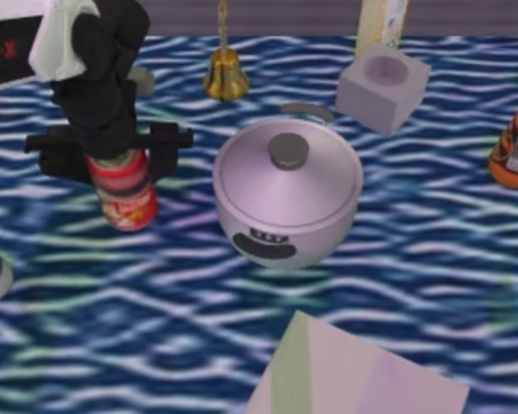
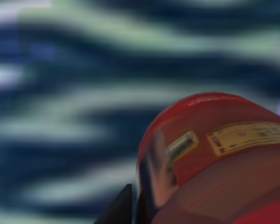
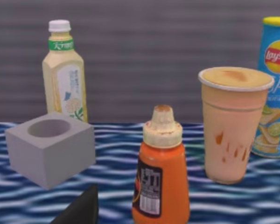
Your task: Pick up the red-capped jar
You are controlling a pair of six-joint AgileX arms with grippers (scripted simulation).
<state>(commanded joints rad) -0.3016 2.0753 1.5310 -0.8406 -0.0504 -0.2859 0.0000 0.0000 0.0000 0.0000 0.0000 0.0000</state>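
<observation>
The jar point(image 1: 125, 197) is seen at the table's left side, well left of the lidded pot point(image 1: 287, 191), with its red-and-white label showing below the left gripper point(image 1: 112, 148). That gripper is placed directly over the jar's top, its dark crossbar spread to either side, and the jar is gripped between the fingers. In the left wrist view the jar point(image 2: 214, 163) is shown close up, tilted, above the blue wave-patterned cloth point(image 2: 84, 93); whether it is lifted off the cloth cannot be told. The right gripper is not seen from above; only a dark fingertip point(image 3: 81, 210) is caught in the right wrist view, so its state cannot be told. An orange bottle point(image 1: 516, 148) stands at the table's right edge
</observation>
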